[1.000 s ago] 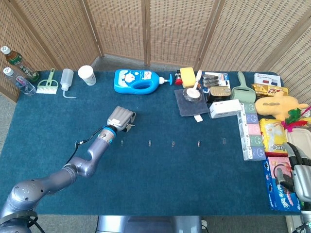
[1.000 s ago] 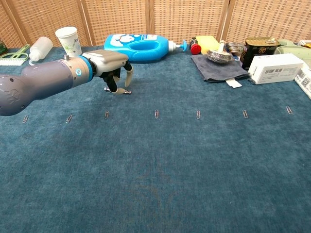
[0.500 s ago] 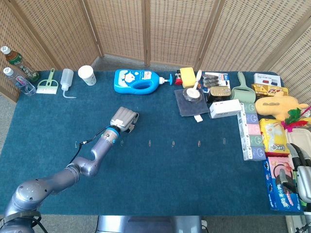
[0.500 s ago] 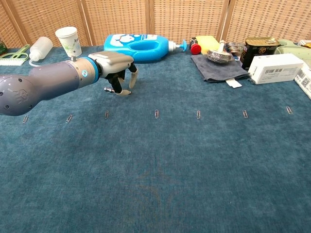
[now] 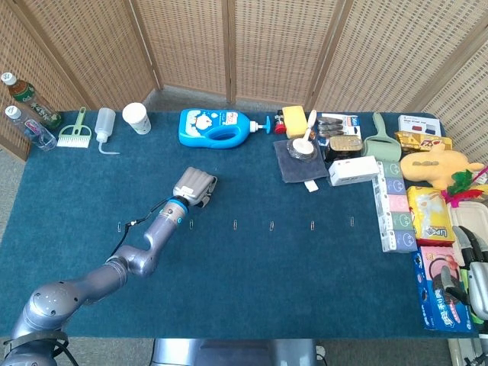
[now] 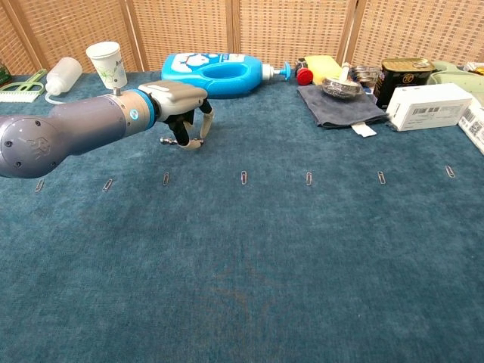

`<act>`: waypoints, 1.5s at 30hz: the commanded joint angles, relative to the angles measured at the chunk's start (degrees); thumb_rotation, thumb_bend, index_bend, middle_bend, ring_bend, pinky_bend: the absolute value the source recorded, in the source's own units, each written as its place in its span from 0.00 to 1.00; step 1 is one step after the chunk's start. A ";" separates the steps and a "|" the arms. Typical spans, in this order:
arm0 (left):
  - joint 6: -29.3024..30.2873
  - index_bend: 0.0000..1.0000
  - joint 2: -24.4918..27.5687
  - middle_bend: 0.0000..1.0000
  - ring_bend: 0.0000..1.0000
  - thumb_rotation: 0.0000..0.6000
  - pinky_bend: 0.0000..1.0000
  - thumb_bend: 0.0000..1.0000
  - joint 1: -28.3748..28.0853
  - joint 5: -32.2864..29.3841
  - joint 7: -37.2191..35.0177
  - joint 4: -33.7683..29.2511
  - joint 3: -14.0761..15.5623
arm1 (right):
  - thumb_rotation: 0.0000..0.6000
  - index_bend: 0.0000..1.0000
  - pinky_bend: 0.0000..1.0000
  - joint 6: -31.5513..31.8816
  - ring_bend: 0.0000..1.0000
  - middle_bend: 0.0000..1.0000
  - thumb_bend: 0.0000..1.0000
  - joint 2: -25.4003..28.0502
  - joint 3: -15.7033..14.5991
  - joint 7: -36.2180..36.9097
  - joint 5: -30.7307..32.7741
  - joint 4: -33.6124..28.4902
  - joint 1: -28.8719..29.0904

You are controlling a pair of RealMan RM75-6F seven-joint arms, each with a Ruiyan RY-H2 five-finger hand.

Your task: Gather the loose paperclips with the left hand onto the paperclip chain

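Seven paperclips (image 6: 244,177), two plastic bottles (image 5: 23,107), one detergent bottle (image 5: 217,126), one paper cup (image 5: 137,117)

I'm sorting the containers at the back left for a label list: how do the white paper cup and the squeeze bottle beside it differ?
The white paper cup stands upright with an open top and straight walls widening upward; the squeeze bottle is capped, with a thin bent spout reaching down to the table. The cup carries a small printed pattern in the chest view; the bottle is plain and translucent. Both are pale, sit on the blue table, and neither is near the left hand.
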 commanded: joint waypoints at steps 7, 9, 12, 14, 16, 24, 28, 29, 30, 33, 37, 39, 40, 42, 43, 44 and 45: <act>-0.03 0.49 0.12 1.00 1.00 1.00 1.00 0.31 0.12 -0.32 0.44 -0.01 0.11 | 1.00 0.00 0.23 0.00 0.11 0.12 0.51 -0.01 0.11 0.00 0.04 0.05 -0.06; -0.10 0.49 0.19 1.00 1.00 1.00 1.00 0.31 0.16 -0.44 0.57 0.18 0.14 | 1.00 0.00 0.23 -0.02 0.11 0.12 0.51 -0.05 0.12 0.01 0.08 0.11 -0.09; -0.26 0.49 0.37 1.00 1.00 1.00 1.00 0.31 0.16 -0.60 0.63 0.11 0.10 | 1.00 0.00 0.23 -0.06 0.11 0.12 0.51 -0.14 0.17 0.05 0.15 0.24 -0.09; -0.32 0.49 0.54 1.00 1.00 1.00 1.00 0.31 0.23 -0.68 0.79 0.05 0.18 | 1.00 0.00 0.23 -0.08 0.11 0.12 0.51 -0.20 0.21 0.08 0.16 0.29 -0.06; -0.69 0.49 0.75 1.00 1.00 1.00 1.00 0.31 0.19 -1.06 1.28 -0.05 0.21 | 1.00 0.00 0.23 -0.14 0.11 0.12 0.51 -0.30 0.24 0.11 0.07 0.36 0.02; -1.16 0.51 0.83 1.00 1.00 1.00 1.00 0.31 -0.08 -2.37 2.82 -0.40 0.09 | 1.00 0.00 0.23 0.06 0.11 0.12 0.51 -0.45 0.30 0.26 -0.01 0.59 -0.07; -1.26 0.53 0.61 1.00 1.00 1.00 1.00 0.32 -0.26 -2.88 3.44 -0.37 0.08 | 1.00 0.00 0.23 0.16 0.11 0.12 0.51 -0.39 0.31 0.33 0.15 0.64 -0.24; -1.34 0.54 0.56 1.00 1.00 1.00 1.00 0.32 -0.29 -3.01 3.61 -0.36 0.11 | 1.00 0.00 0.23 0.17 0.11 0.12 0.51 -0.39 0.30 0.37 0.18 0.64 -0.28; -1.45 0.54 0.53 1.00 1.00 1.00 1.00 0.32 -0.33 -3.17 3.85 -0.33 0.16 | 1.00 0.00 0.23 0.16 0.11 0.12 0.51 -0.38 0.30 0.43 0.22 0.65 -0.32; -1.61 0.55 0.48 1.00 1.00 1.00 1.00 0.32 -0.46 -3.72 4.51 -0.36 0.17 | 1.00 0.00 0.23 0.20 0.11 0.12 0.51 -0.35 0.30 0.58 0.25 0.68 -0.40; -1.63 0.55 0.78 1.00 1.00 1.00 1.00 0.33 -0.54 -4.58 5.49 -0.63 0.10 | 1.00 0.00 0.23 0.29 0.11 0.12 0.51 -0.35 0.31 0.69 0.19 0.70 -0.47; -1.54 0.55 1.06 1.00 1.00 1.00 1.00 0.32 -0.53 -5.05 5.93 -1.03 0.02 | 1.00 0.00 0.23 0.30 0.11 0.12 0.51 -0.39 0.28 0.70 0.15 0.72 -0.50; -1.48 0.54 1.18 1.00 1.00 1.00 1.00 0.32 -0.53 -5.22 6.07 -1.21 -0.02 | 1.00 0.00 0.23 0.32 0.11 0.12 0.51 -0.40 0.29 0.73 0.14 0.72 -0.51; -1.26 0.54 1.42 1.00 1.00 1.00 1.00 0.32 -0.54 -5.44 6.28 -1.63 -0.08 | 1.00 0.00 0.23 0.35 0.11 0.12 0.51 -0.40 0.29 0.76 0.14 0.72 -0.54; -1.19 0.53 1.51 1.00 1.00 1.00 1.00 0.32 -0.54 -5.54 6.38 -1.80 -0.09 | 1.00 0.00 0.23 0.34 0.11 0.12 0.51 -0.38 0.29 0.75 0.14 0.71 -0.56; -1.10 0.53 1.64 1.00 1.00 1.00 1.00 0.32 -0.55 -5.68 6.50 -2.02 -0.10 | 1.00 0.00 0.23 0.36 0.11 0.12 0.51 -0.35 0.28 0.75 0.13 0.69 -0.58; -1.09 0.53 1.72 1.00 1.00 1.00 1.00 0.32 -0.55 -5.80 6.60 -2.17 -0.10 | 1.00 0.00 0.23 0.42 0.11 0.12 0.51 -0.34 0.28 0.77 0.10 0.67 -0.61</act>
